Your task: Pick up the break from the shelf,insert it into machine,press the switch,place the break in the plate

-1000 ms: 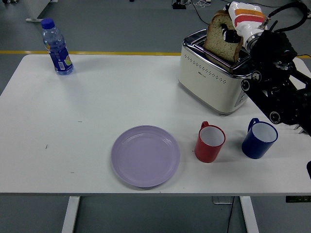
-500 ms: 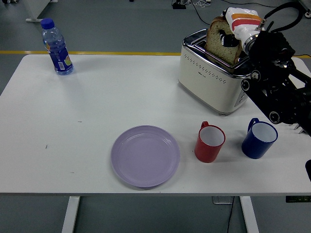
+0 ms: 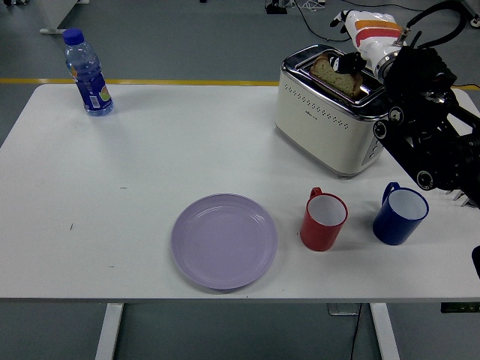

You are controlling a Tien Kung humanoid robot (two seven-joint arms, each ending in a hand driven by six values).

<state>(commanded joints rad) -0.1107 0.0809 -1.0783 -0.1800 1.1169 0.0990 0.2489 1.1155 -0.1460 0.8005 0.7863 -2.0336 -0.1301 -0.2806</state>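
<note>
white table (image 3: 150, 165), water bottle (image 3: 88, 73) far left, toaster (image 3: 326, 120), purple plate (image 3: 224, 240), red mug (image 3: 324, 220), blue mug (image 3: 400, 214)

I see my right arm (image 3: 424, 127) reaching in from the right edge, bent upward, its white hand (image 3: 358, 34) curled with fingers pointing down-left.

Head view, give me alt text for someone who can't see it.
The robot's right hand lowers a bread slice into a cream toaster on a white table; nearer sit a purple plate and two mugs.
</note>
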